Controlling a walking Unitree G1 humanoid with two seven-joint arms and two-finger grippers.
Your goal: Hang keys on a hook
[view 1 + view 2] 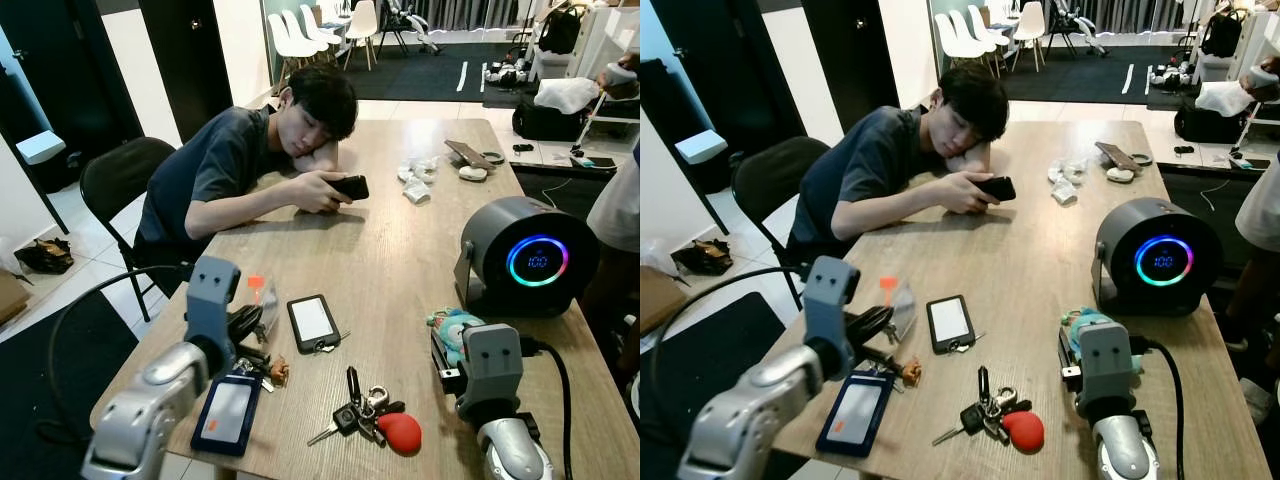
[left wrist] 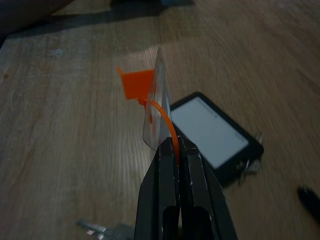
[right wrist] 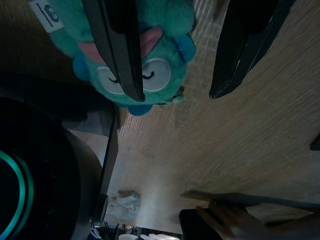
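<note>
Head views: left claw (image 1: 243, 322) near the desk's left front corner, pinched on a clear tag (image 1: 264, 300) with an orange loop. Right claw (image 1: 1072, 345) low by the right edge, spread over a teal plush toy (image 1: 452, 325). Keys (image 1: 352, 412) flat near the front edge, touching a red ball (image 1: 400, 432), between the two arms and held by neither. Black card holder (image 1: 313, 322) just behind the keys; blue card case (image 1: 227, 413) at the front left. Person slumped at the far left edge, phone (image 1: 350, 186) in hand. Round speaker (image 1: 527, 255) with lit ring near the right edge.

Left wrist view: fingers (image 2: 196, 200) fully closed on the thin orange loop (image 2: 167, 127); tag upright beyond the tips.

Right wrist view: fingers (image 3: 117, 47) wide apart, nothing gripped; toy beneath one finger.

Risks, judged: wrong item in the left claw, keys not yet taken; thin loop liable to slip; right claw likely to catch the toy rather than the keys; no hook identifiable.

Surface and room: pale wood-grain desk (image 1: 400, 250), cluttered; tiled floor, dark rug, white chairs behind.
</note>
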